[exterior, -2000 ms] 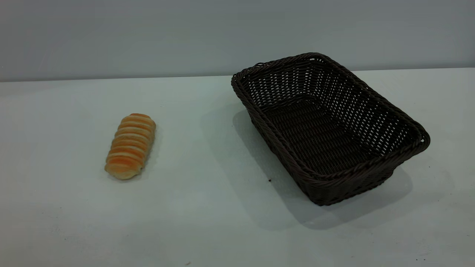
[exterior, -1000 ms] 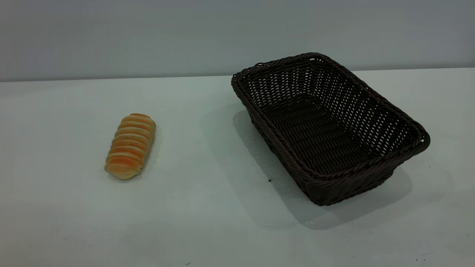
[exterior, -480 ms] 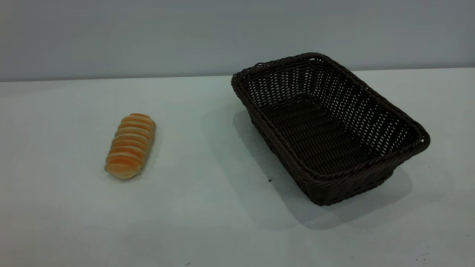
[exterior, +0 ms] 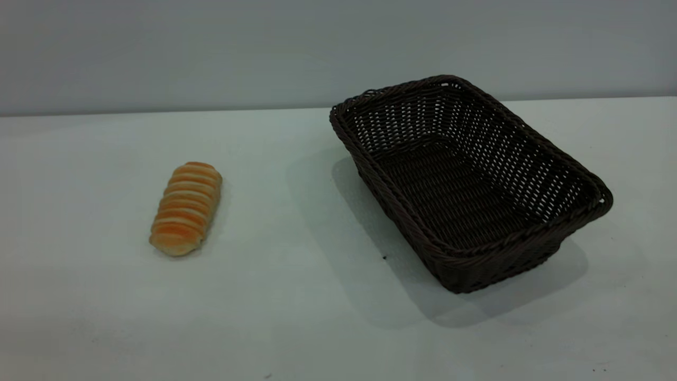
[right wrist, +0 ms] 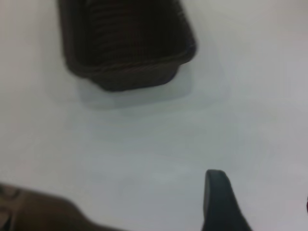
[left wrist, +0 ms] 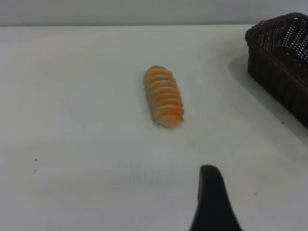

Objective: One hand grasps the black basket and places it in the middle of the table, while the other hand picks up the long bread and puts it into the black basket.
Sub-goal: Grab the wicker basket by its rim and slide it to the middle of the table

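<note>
The long bread [exterior: 185, 209], a small striped orange and cream roll, lies on the white table [exterior: 296, 296] at the left. The black basket [exterior: 529, 233], woven and empty, stands at the right, turned at an angle. No gripper shows in the exterior view. In the left wrist view the bread [left wrist: 164, 96] lies ahead of one black finger [left wrist: 211, 202], well apart from it, with the basket's corner [left wrist: 281, 67] to one side. In the right wrist view the basket [right wrist: 127, 72] lies ahead of one black finger [right wrist: 219, 202], apart from it. Bare table shows on both sides of each finger. Nothing is held.
A plain grey wall [exterior: 211, 53] runs behind the table's far edge. A blurred dark brown shape [right wrist: 38, 211] fills one near corner of the right wrist view. A small dark speck [exterior: 384, 257] lies on the table beside the basket.
</note>
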`<action>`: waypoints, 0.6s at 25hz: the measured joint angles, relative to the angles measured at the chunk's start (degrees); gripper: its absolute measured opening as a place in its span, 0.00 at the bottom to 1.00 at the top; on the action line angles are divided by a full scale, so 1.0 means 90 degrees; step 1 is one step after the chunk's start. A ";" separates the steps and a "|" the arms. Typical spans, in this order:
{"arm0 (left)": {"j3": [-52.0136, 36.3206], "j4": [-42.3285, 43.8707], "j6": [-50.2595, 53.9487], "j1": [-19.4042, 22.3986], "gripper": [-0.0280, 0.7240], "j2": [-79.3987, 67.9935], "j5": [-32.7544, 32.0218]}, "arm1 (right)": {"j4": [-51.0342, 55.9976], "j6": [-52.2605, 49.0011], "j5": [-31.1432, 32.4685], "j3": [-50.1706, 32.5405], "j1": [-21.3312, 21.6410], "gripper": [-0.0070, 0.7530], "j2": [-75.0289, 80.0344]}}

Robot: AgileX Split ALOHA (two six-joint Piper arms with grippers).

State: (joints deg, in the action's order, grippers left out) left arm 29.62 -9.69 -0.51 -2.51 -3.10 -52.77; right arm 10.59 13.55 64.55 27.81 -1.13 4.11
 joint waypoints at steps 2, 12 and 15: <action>0.0000 -0.0001 0.0000 0.0000 0.72 -0.0437 0.0273 | 0.0339 0.0327 -0.0106 0.0100 0.0000 0.59 0.0501; 0.1034 0.0007 -0.0152 0.0000 0.72 -0.2694 0.0576 | 0.2638 0.2705 -0.0580 0.0958 -0.0121 0.59 0.3642; 0.1090 0.0007 -0.0157 0.0000 0.72 -0.2975 0.0589 | 0.2972 0.3026 -0.0758 0.0977 -0.0373 0.59 0.4404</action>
State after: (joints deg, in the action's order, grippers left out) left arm 39.43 -9.63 -1.92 -2.51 -29.88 -47.46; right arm 37.34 40.79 57.73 36.60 -4.48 43.75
